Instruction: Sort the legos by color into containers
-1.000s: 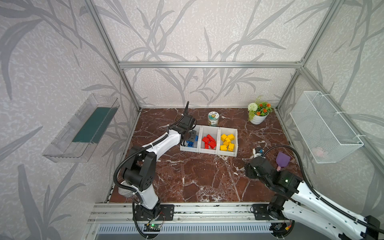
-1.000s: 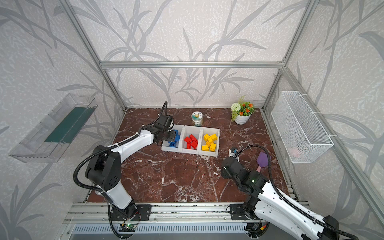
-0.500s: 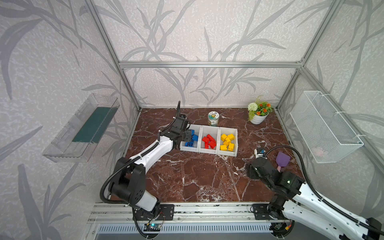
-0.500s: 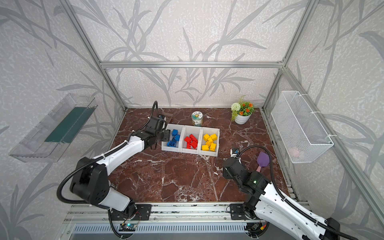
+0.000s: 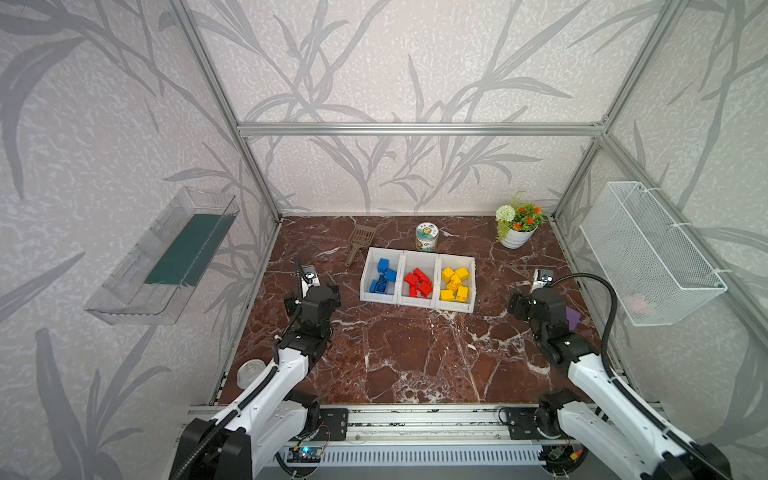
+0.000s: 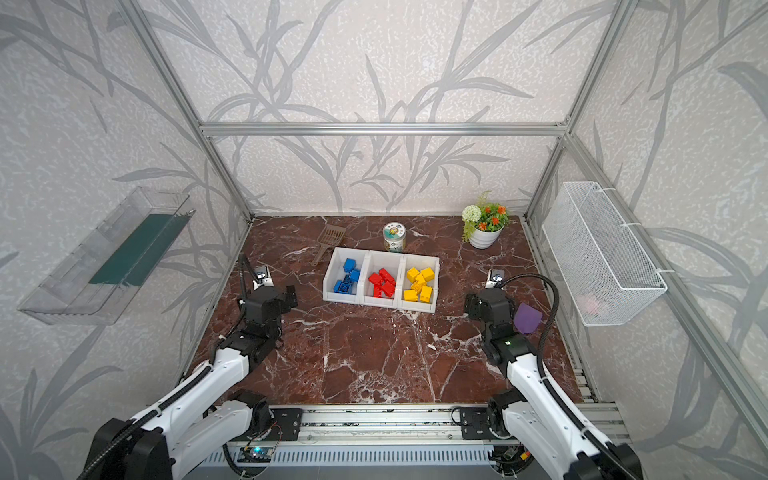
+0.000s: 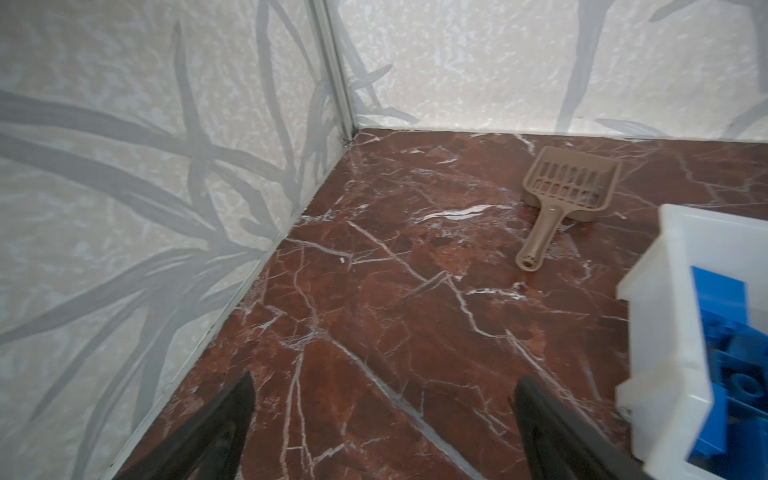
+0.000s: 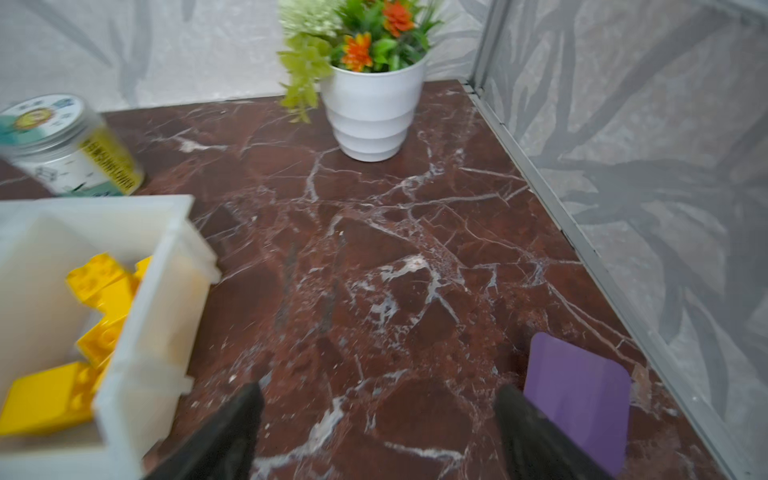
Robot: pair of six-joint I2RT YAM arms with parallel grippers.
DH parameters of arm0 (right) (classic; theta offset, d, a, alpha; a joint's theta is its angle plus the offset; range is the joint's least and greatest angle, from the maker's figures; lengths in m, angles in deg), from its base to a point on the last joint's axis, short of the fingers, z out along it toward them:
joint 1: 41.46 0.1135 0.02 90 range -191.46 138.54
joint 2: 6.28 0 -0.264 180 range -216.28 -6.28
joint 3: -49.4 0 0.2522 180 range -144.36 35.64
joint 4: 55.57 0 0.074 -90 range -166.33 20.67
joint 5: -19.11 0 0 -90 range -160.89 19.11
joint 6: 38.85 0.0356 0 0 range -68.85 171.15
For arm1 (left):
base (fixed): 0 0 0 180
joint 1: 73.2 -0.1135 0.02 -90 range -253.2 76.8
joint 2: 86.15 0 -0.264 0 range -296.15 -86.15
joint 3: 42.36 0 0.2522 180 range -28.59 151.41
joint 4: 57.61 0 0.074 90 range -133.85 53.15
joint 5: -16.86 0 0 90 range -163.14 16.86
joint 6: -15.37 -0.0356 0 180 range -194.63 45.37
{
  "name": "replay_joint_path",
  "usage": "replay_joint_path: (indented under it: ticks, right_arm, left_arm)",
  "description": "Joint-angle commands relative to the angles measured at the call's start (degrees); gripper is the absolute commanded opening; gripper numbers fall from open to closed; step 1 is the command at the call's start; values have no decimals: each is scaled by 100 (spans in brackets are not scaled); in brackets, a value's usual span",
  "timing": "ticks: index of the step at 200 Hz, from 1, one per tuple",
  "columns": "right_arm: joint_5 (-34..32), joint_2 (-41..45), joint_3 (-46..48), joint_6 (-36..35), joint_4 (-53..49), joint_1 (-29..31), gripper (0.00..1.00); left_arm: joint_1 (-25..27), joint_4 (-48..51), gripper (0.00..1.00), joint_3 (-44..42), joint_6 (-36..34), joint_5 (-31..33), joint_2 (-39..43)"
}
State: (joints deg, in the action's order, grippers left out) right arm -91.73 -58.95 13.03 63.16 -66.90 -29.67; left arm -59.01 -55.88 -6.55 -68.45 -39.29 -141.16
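Three joined white containers point(image 5: 417, 300) point(image 6: 380, 302) stand mid-table in both top views. Blue legos point(image 5: 382, 276) fill the left one, red legos point(image 5: 419, 282) the middle, yellow legos point(image 5: 455, 283) the right. My left gripper point(image 5: 311, 296) point(image 7: 384, 380) hovers left of the row, open and empty over bare marble. In the left wrist view the blue legos point(image 7: 723, 332) lie in the near container point(image 7: 656, 332). My right gripper point(image 5: 538, 301) point(image 8: 379, 388) is open and empty right of the row, beside the yellow legos point(image 8: 104, 291) in their container point(image 8: 153, 299).
A tan scoop point(image 5: 359, 241) point(image 7: 561, 195), a jar point(image 5: 427, 237) and a potted plant point(image 5: 517, 226) stand behind the containers. A purple spatula point(image 5: 573, 318) point(image 8: 577, 395) lies just right of my right gripper. A wire basket point(image 5: 648, 253) and a clear tray point(image 5: 162, 257) hang on the side walls.
My left arm has drawn back from above the blue container toward the front left, and its jaws have opened wide. The right gripper's jaws have opened too.
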Motion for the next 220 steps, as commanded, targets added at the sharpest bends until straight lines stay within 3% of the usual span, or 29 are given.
replay_joint_path:
  ticks: [1,23,36,54,64,71,96,117,130,141,157,169,220]
  right_arm:
    - [514,-834,246,-859,1919,-133,99]
    - [333,-2042,171,-1134,2949,-133,99]
    - [344,-2191,-128,-1124,2668,-122,99]
    - [180,-2649,157,-1337,4132,-142,99]
    - [70,-2711,209,-1445,4398,-138,99]
    - [313,-2808,313,-1397,4488,-247,99]
    - [669,-3977,607,-1451,6517,-431,99]
    - [807,-3466,-83,-1362,4361,-449,99]
    - [786,-3705,144,-1377,5152,-458,99]
    - [793,-3847,222,-1449,5591,-458,99]
    - [775,-3650,100,-1370,5052,-459,99]
    - [799,-3524,4,-1351,4629,-458,99]
    - [801,-3566,55,-1371,4796,-458,99]
  left_arm:
    - [-46,-968,99,-153,-327,479,-322]
    - [-172,-1784,99,-392,-159,380,-1027]
    - [-297,-2263,99,-437,-114,41,-1458]
    - [-373,-2687,99,-286,-385,-464,-1856]
    - [-473,-3100,99,-297,-490,-669,-2081]
    - [-562,-3334,99,-272,-539,-759,-2240]
    - [-916,-3781,99,-155,-608,-1303,-2856]
    - [-1161,-4728,99,-156,-580,-1549,-3647]
    - [-1339,-3827,99,39,-323,-1845,-3378]
    - [-1441,-3815,99,44,-266,-2062,-3364]
    - [-1445,-4358,99,-69,-339,-2047,-3534]
    - [-1445,-4090,99,-23,-302,-2044,-3445]
    - [-1434,-4295,99,-77,-367,-2072,-3509]
